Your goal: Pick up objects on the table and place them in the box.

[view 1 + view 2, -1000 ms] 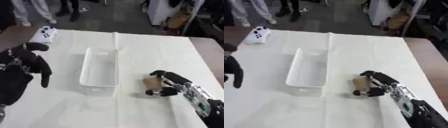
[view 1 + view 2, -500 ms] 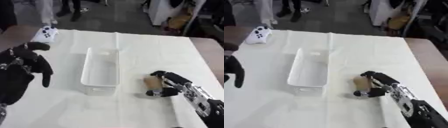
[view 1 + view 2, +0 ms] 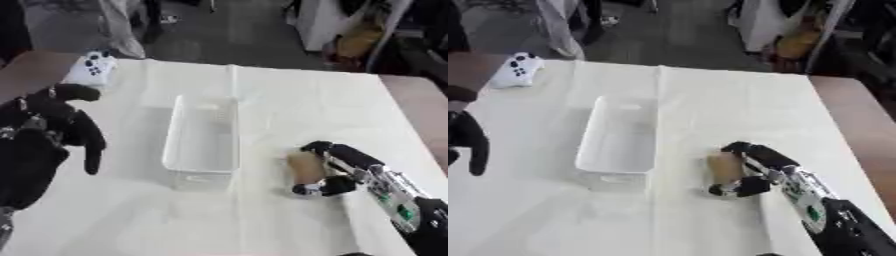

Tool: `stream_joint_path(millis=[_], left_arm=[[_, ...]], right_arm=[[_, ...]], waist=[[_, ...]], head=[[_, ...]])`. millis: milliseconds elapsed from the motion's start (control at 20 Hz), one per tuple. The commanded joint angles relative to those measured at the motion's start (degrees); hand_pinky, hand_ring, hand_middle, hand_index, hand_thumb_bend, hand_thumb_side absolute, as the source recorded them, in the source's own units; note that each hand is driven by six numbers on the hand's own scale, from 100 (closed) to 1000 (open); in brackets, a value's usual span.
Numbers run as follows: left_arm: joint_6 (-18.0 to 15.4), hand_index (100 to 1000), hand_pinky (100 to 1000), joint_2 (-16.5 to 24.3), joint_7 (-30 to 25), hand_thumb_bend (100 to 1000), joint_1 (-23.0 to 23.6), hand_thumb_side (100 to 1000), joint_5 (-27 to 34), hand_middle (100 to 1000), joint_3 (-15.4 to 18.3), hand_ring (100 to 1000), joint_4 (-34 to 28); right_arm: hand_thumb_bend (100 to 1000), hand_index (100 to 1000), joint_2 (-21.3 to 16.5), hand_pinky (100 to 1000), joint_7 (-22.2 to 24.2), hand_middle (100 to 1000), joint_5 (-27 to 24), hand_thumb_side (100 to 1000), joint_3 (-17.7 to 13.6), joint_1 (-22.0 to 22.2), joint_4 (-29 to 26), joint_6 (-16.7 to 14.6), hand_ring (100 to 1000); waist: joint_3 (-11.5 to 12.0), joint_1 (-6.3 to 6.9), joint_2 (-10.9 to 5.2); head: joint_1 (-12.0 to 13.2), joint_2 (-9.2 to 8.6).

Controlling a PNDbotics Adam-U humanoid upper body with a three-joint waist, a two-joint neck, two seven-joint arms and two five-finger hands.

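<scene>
A brown cylinder-shaped object (image 3: 305, 166) lies on the white table (image 3: 289, 105), to the right of the clear plastic box (image 3: 204, 140). My right hand (image 3: 338, 169) has its fingers and thumb curled round this object, which still rests on the table. My left hand (image 3: 44, 140) hangs open over the table's left side, fingers pointing forward, with nothing in it. The box looks empty.
A white game controller (image 3: 93, 68) lies at the table's far left corner. The white cloth's right edge (image 3: 411, 130) borders a bare brown tabletop strip. People's legs and clutter stand beyond the far edge.
The whole picture has not shifted, so the camera held still. My right hand stays curled round the brown object; no clear motion of the hands or the box.
</scene>
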Motion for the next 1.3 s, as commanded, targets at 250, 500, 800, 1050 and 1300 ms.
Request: stream_joint_path(millis=[250, 500, 800, 1050, 1300], left_arm=[[0.02, 734, 310, 0.65, -0.04, 551, -0.56, 887, -0.16, 786, 0.21, 567, -1.03], [-0.02, 734, 310, 0.66, -0.07, 551, -0.57, 887, -0.19, 786, 0.22, 567, -1.03], [-0.07, 734, 310, 0.68, -0.11, 550, -0.58, 887, -0.19, 786, 0.24, 567, -1.03], [-0.09, 734, 310, 0.67, -0.12, 549, -0.54, 887, -0.23, 786, 0.25, 567, -1.03], [-0.13, 735, 310, 0.65, -0.15, 549, -0.51, 888, -0.24, 786, 0.26, 567, -1.03]], right_arm=[[642, 856, -0.34, 100, 0.49, 703, 0.51, 694, -0.04, -0.03, 0.78, 1.18, 484], [608, 702, -0.45, 100, -3.81, 466, 2.67, 697, -0.34, 0.09, -0.37, 1.25, 226], [494, 448, -0.36, 100, -10.58, 186, 3.8, 722, -0.94, 0.45, -0.53, 1.46, 100], [485, 252, 0.14, 100, -18.29, 100, 3.13, 726, -1.63, 0.75, -0.08, 0.42, 100], [283, 226, 0.83, 100, -23.57, 100, 0.49, 828, -2.62, 1.0, 0.59, -1.78, 100]], waist=[[0.06, 0.26, -0.58], [0.06, 0.27, -0.54], [0.03, 0.29, -0.52], [-0.01, 0.33, -0.49], [-0.03, 0.38, -0.49]], head=[[0.37, 0.06], [0.39, 0.09], [0.43, 0.06], [0.43, 0.07], [0.5, 0.06]])
